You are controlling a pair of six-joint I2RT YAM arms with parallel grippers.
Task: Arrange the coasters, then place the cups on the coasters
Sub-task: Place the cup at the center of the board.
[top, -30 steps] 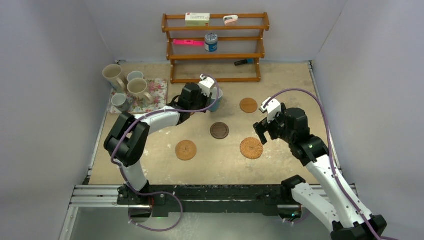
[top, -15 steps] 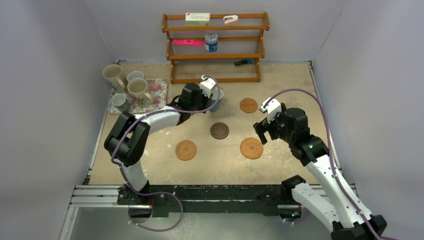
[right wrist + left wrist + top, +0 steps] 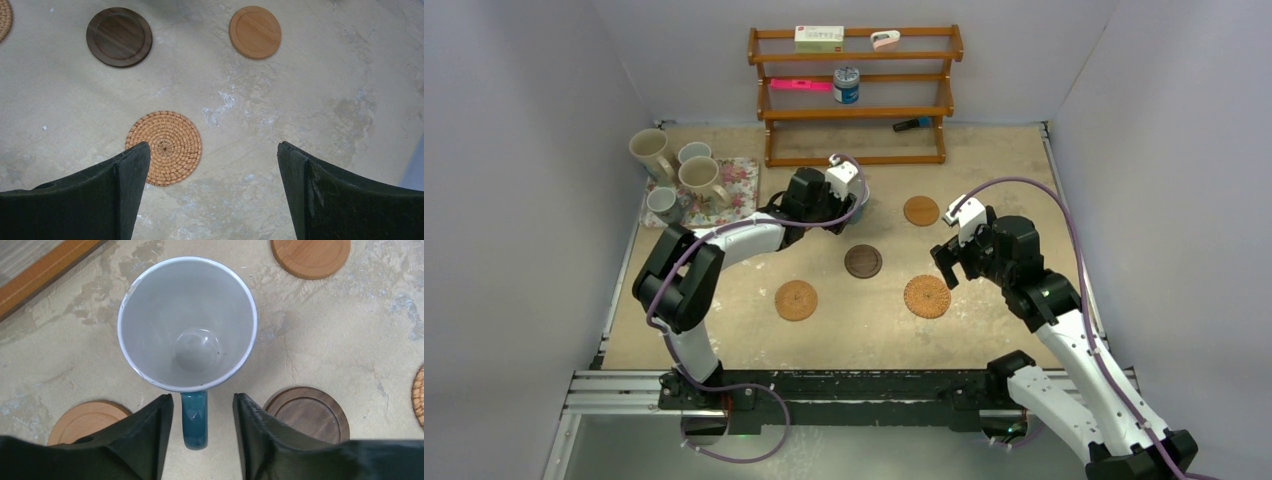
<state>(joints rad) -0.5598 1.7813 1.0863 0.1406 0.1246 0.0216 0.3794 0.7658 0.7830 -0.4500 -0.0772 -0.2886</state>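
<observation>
A light blue cup [image 3: 187,322] with a teal handle [image 3: 194,420] stands upright on the bare table, with no coaster showing under it. My left gripper [image 3: 202,396] is open, one finger either side of the handle, a gap on both sides. From above the left gripper [image 3: 849,205] hides most of that cup [image 3: 862,192]. Coasters lie around: tan wood [image 3: 921,210], dark brown [image 3: 863,261], two woven [image 3: 795,300] [image 3: 926,296], another tan one [image 3: 87,421] beside my left finger. My right gripper [image 3: 214,150] hangs wide open and empty above the table, next to a woven coaster [image 3: 163,147].
Several more cups [image 3: 701,178] stand on and around the floral tray [image 3: 736,180] at the back left. A wooden shelf rack [image 3: 854,95] with a tin can [image 3: 846,85] and small items lines the back wall. White walls close in both sides.
My left gripper's jaws have parted from the blue cup's handle and the wrist has shifted slightly. The right arm has not moved.
</observation>
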